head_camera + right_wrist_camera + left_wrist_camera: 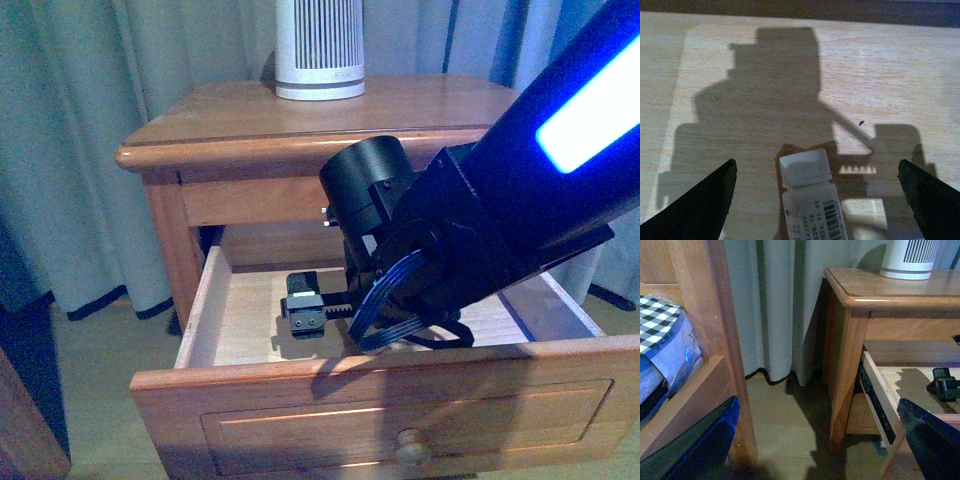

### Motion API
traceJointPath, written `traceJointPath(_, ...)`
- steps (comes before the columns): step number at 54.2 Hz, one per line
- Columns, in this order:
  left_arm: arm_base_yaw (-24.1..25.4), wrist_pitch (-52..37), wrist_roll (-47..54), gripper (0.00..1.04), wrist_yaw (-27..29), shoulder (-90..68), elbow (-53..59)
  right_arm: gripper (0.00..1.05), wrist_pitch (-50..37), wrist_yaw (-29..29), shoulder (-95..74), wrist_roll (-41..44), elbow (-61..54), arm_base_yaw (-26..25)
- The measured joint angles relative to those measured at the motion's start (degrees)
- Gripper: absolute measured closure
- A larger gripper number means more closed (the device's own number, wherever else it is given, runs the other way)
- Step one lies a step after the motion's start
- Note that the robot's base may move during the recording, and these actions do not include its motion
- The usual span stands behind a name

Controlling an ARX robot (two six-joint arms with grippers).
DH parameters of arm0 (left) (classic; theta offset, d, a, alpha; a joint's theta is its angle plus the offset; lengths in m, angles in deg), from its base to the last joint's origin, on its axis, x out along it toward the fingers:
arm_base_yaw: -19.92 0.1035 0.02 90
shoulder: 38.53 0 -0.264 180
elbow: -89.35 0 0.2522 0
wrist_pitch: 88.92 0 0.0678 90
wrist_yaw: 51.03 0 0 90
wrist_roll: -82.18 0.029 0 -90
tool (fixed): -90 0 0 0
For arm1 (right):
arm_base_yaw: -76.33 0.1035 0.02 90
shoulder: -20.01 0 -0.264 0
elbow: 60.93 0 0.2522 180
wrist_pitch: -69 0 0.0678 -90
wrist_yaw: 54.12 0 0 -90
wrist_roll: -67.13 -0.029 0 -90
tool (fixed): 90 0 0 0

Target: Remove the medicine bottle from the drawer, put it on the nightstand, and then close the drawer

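The medicine bottle (812, 210), white with a ribbed cap and a barcode label, lies on the pale floor of the open drawer (240, 320). My right gripper (816, 167) is open, with its dark fingers (700, 200) standing well apart on either side of the bottle and not touching it. In the front view the right arm reaches down into the drawer and the right gripper (305, 310) hangs low over its floor; the bottle is hidden there. The nightstand (230, 110) stands behind. My left gripper (817, 405) is open over the floor, left of the nightstand (855, 285), holding nothing.
A large white ribbed cylinder (320, 50) stands at the back of the nightstand top. Grey curtains (80, 120) hang behind. A wooden frame (715, 340) with a checked cloth (657, 322) stands close to my left gripper. The drawer front (400, 400) juts towards me.
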Motion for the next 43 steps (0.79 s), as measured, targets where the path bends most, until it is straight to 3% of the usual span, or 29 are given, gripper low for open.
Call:
traceJointPath(21,0.0,0.0,0.0,0.07,0.0,0.0,0.0,0.08,-0.31,-0.15,-4.52,-0.33,3.74,0.0)
traceJointPath(43,0.0,0.0,0.0,0.07,0.0,0.0,0.0,0.65,1.84,1.38,-4.11,-1.81,3.82,0.0)
